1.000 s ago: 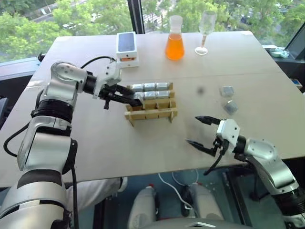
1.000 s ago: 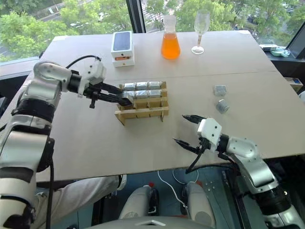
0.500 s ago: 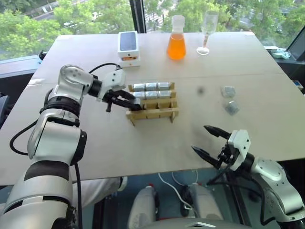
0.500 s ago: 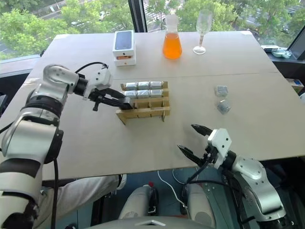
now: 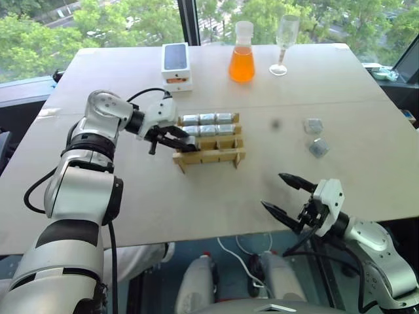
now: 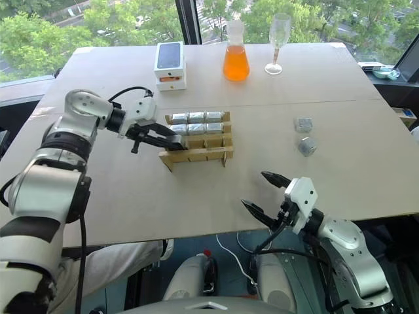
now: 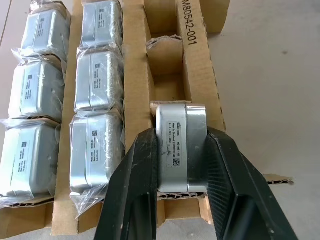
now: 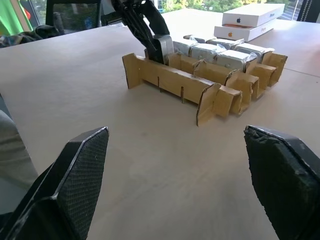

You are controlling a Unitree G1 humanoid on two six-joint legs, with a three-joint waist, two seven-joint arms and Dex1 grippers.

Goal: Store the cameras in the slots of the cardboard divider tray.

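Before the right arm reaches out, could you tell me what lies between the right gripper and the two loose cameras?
Only bare tabletop lies between the right gripper and the loose cameras, per the left eye view.

Right gripper [image 5: 287, 194] has drawn back toward the near edge of the counter [image 5: 196, 203] since a second ago, fingers spread as wide as before. Left gripper [image 5: 185, 142] with its clamped camera [image 7: 181, 145] has eased slightly lower onto the near-left corner of the cardboard divider tray [image 5: 209, 156]; left elbow is tucked in closer.
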